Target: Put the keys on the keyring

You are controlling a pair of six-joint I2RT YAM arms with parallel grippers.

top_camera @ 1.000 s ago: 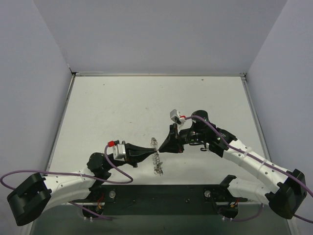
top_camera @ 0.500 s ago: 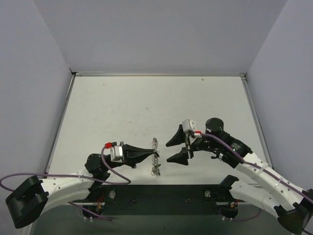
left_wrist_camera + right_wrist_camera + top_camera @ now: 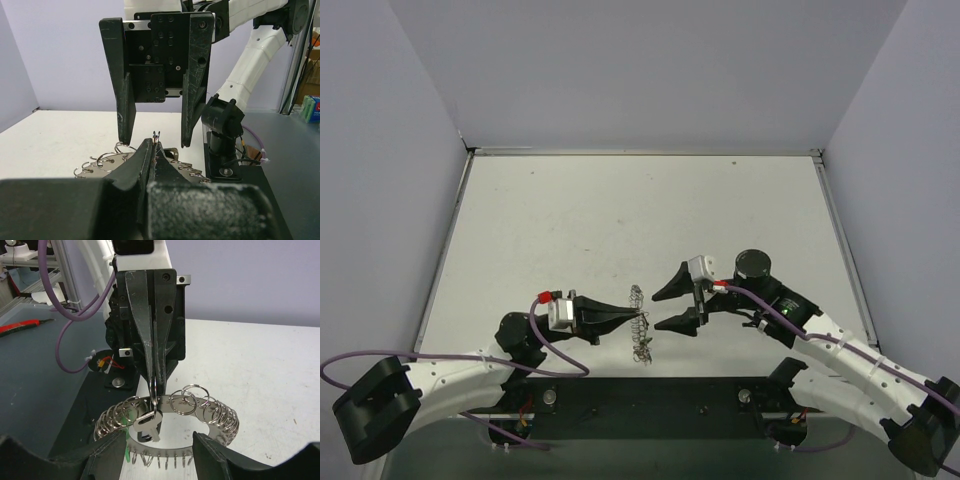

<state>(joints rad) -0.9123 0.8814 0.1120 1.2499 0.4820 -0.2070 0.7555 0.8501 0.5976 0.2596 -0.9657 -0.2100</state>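
- We see the keyring [image 3: 223, 427], a big silvery ring edged with many little wire loops, sitting directly between the two gripper tips. It looks tilted, and we can't tell if it rests on the worktop [image 3: 620, 215].
- One small silvery key [image 3: 148, 423] hangs over the ring's hole, just below the left gripper tips, on a small loop [image 3: 154, 391].
- There's a green fleck at the ring's edge nearest the right gripper. It may be another key, but it's too small to tell.
- The left gripper [image 3: 154, 381] is pinched fully shut on that small loop at the rim. This looks like what holds the ring.
- The right gripper [image 3: 657, 311] has its jaws spread with nothing in them. It faces the left gripper head-on, with the ring just past its tips.
- Risk: the left gripper's pinch is on thin wire only, so a nudge from the right gripper could twist the loop out and drop the ring and key.
- Risk: the loops are crowded, so the right gripper may close on the wrong loop or on several at once.
- Risk: the grippers are tip to tip, so any forward push could knock the fingers together.
- We find no readable brand or writing. The print on a teal box [image 3: 312, 108] far off behind the right gripper is too blurred to read.
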